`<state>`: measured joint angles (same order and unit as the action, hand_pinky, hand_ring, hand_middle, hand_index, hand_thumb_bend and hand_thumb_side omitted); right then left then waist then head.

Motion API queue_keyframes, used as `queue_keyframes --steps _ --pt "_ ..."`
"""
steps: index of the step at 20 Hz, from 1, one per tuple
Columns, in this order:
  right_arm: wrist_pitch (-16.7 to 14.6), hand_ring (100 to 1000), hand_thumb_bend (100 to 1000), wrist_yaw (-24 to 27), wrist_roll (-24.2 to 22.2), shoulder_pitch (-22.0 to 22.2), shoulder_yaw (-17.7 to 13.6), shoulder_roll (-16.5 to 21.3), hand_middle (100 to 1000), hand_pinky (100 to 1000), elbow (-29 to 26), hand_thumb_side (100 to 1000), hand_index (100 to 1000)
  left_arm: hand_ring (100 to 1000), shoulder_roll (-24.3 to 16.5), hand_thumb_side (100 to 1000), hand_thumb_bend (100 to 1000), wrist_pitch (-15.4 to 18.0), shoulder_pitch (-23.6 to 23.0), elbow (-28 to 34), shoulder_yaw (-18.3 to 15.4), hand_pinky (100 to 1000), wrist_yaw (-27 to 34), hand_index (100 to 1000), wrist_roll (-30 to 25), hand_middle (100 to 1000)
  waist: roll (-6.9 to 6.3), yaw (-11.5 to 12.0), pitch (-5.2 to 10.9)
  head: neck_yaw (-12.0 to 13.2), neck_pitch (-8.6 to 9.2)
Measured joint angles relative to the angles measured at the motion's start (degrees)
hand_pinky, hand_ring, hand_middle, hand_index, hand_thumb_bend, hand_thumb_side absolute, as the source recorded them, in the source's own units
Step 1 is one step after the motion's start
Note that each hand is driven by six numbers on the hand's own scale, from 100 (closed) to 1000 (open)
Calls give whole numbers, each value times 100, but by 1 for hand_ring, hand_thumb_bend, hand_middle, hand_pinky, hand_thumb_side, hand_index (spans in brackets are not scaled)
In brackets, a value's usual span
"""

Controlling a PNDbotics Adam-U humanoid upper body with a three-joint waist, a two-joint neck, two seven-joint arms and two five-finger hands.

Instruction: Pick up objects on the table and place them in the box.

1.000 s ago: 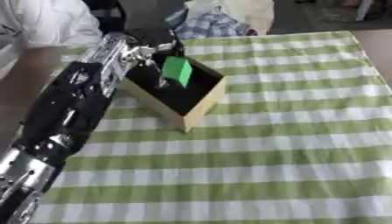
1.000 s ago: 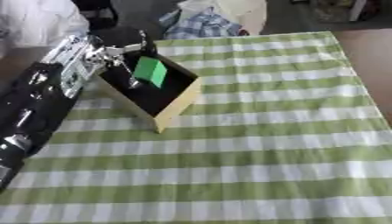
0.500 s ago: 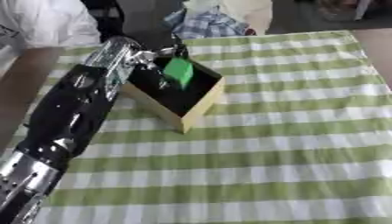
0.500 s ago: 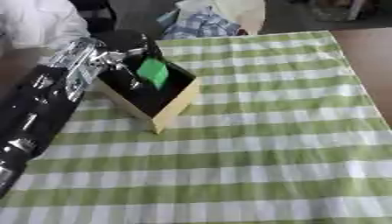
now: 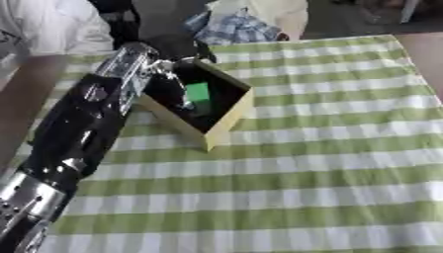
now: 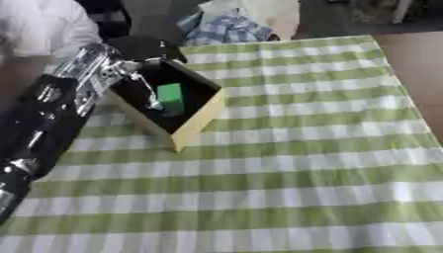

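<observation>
the tabletop [image 5: 329, 163], covered in a green and white checked cloth, carried an open box [image 5: 227, 117] with tan walls and a dark inside toward its far left part. the robot's left arm [image 5: 82, 123], black with silver joints, came in from the lower left and its left hand [image 5: 164, 74] reached over the box's near-left rim into the opening. a small green object [image 6: 169, 93] sat inside the box just beside the fingers, and i could not tell whether they were curled on it or apart.
</observation>
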<state>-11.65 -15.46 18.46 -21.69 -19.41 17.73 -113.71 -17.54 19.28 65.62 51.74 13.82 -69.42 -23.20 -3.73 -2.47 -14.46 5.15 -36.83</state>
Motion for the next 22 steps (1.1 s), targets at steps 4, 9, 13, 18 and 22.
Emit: queue_keyframes --steps 4,9,13,18,22 --pt "4 741 100 1 4 2 -2 -27 676 535 0 1000 906 798 -7 222 358 -83 -7 171 -90 748 257 874 149 756 0 11 6 -5 -3" --pt "2 741 100 1 7 3 -2 -27 677 538 0 1000 905 774 -166 233 264 -353 -60 768 -127 729 921 860 319 729 0 46 47 -36 -30" --pt "-4 745 100 -5 13 3 -2 -16 683 549 0 1000 902 727 -261 408 100 -528 -80 1118 -128 690 1287 847 274 688 4 70 66 -83 -42" --pt "-24 747 100 -62 34 -1 -2 192 686 556 0 1000 899 718 -555 479 100 -347 -163 1652 -510 685 1652 860 491 688 25 149 131 -196 -89" --pt "-35 750 100 -116 61 -23 0 283 691 562 0 1000 898 723 -808 509 100 -87 -506 2124 -920 685 1942 864 771 697 27 191 135 -268 -133"
